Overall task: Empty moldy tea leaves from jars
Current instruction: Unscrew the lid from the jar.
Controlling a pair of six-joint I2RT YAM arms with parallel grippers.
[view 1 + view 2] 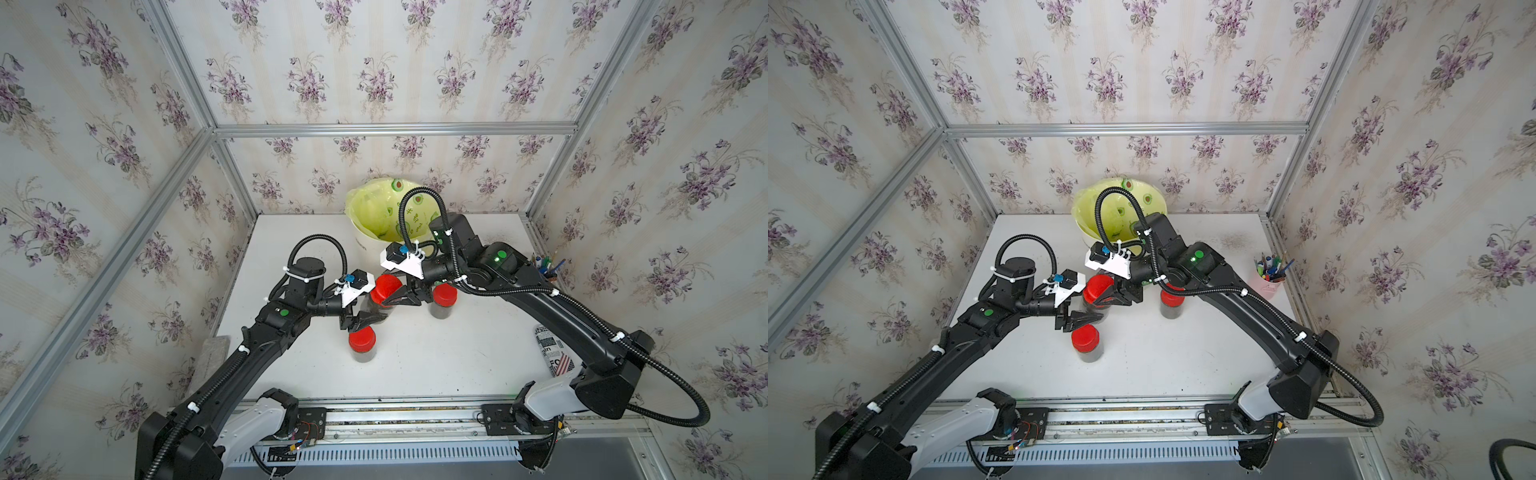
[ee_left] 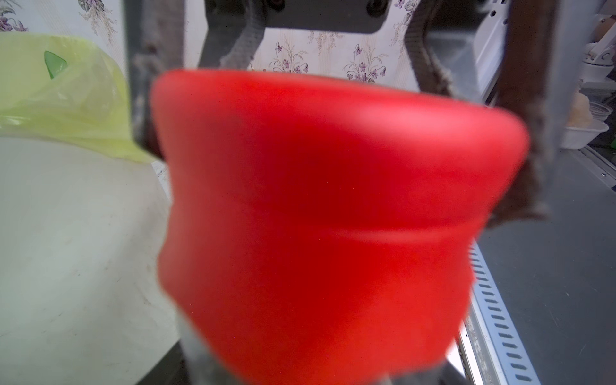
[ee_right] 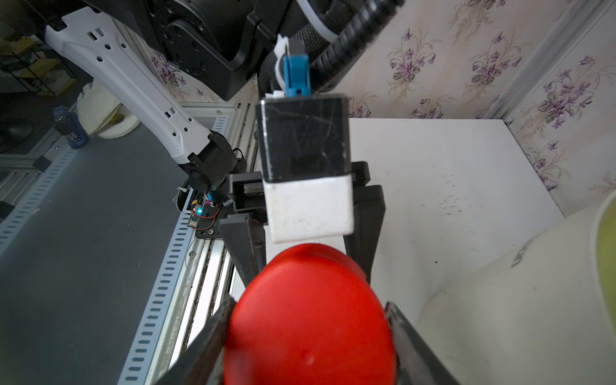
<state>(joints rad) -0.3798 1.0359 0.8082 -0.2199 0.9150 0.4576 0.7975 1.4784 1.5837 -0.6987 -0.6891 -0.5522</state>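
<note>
Right end effector: fingers straddle the red cap of the middle jar, pressed against both sides of it, so it is clamped on the cap. The right wrist view confirms a finger against each flank of the cap. Left end effector: closed on the clear body of the same jar, just under the cap, coming in from the opposite side. The left wrist view is filled by the blurred cap, which sits a little tilted. Cannot tell whether the jar base touches the worktop. This jar is just in front of the bin, a cream tub with a yellow avocado-print bag standing at the back wall. The moldy tea leaves cannot be made out through the jar walls. All three caps are on. The second jar stands upright in front of the bin, off to its right and close to the right arm's wrist. The third jar stands upright farther from the bin, toward the robot's base, just below the left end effector. A pink pen cup sits well right of the bin by the side wall.
</note>
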